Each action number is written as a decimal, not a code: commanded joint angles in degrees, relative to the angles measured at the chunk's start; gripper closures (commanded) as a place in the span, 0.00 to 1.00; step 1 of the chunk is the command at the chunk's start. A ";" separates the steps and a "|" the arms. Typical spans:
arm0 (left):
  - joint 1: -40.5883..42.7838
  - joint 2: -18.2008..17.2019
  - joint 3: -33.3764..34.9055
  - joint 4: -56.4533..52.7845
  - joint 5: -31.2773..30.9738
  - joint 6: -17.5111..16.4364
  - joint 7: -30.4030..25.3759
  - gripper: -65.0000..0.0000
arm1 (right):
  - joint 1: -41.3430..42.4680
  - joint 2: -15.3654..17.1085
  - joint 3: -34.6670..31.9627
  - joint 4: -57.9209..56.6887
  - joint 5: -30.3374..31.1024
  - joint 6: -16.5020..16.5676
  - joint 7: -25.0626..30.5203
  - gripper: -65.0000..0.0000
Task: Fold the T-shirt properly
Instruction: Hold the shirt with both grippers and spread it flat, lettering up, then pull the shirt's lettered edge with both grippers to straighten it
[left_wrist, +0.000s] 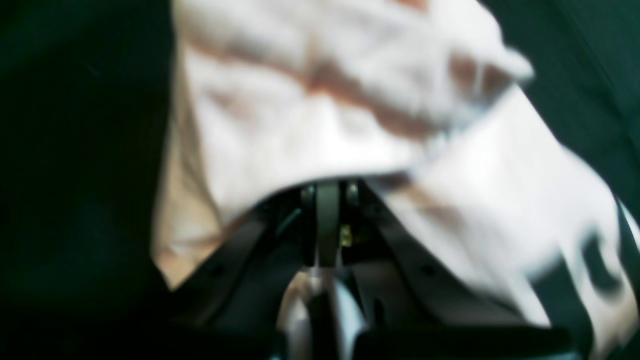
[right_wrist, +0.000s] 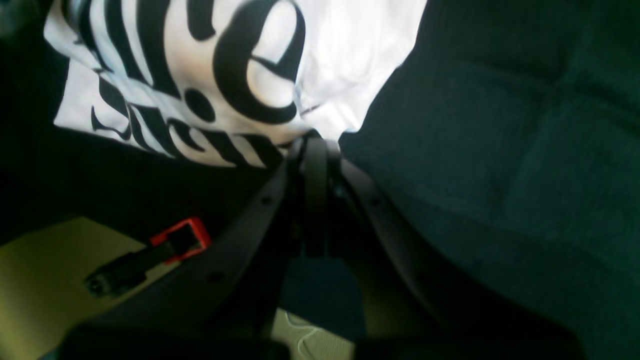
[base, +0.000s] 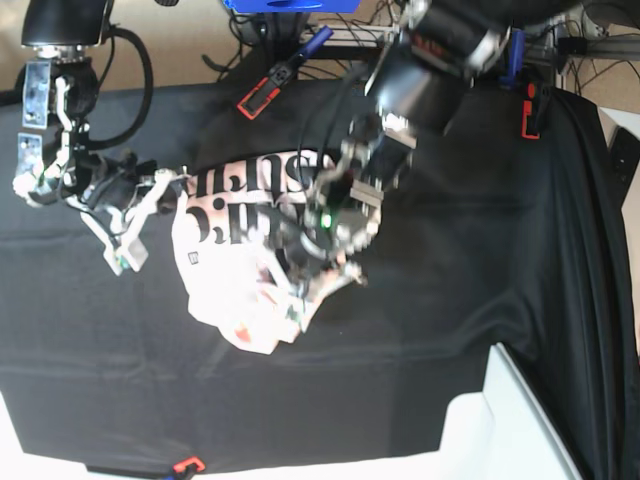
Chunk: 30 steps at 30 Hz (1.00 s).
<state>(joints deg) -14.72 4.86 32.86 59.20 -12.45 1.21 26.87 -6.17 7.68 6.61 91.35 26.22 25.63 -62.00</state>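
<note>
Big dark lettering, too distorted to read, crosses the T-shirt (base: 235, 265) bunched on the black table cloth (base: 450, 300), both the left gripper (left_wrist: 327, 187) and right gripper (right_wrist: 315, 142) clamped onto its fabric

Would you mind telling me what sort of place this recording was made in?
Probably a robotics lab bench: a black table cloth is fixed with red clamps, cables trail along the far edge, and two arms work on a T-shirt.
</note>
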 joint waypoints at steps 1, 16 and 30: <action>-2.11 0.90 -0.03 0.01 -0.08 -0.20 -1.51 1.00 | 0.86 0.45 0.11 1.00 0.82 0.26 0.94 1.00; -9.94 -0.78 -11.10 -13.18 0.45 -0.03 -7.22 1.00 | 0.86 0.62 0.11 1.00 0.82 0.35 0.94 1.00; 7.91 -1.21 -10.05 20.14 0.10 -0.03 2.97 1.00 | 1.74 1.68 0.29 1.35 0.64 0.44 2.61 1.00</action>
<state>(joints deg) -5.13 3.14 22.57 78.11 -12.16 1.67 31.57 -4.95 8.58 6.52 91.68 26.44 25.87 -59.86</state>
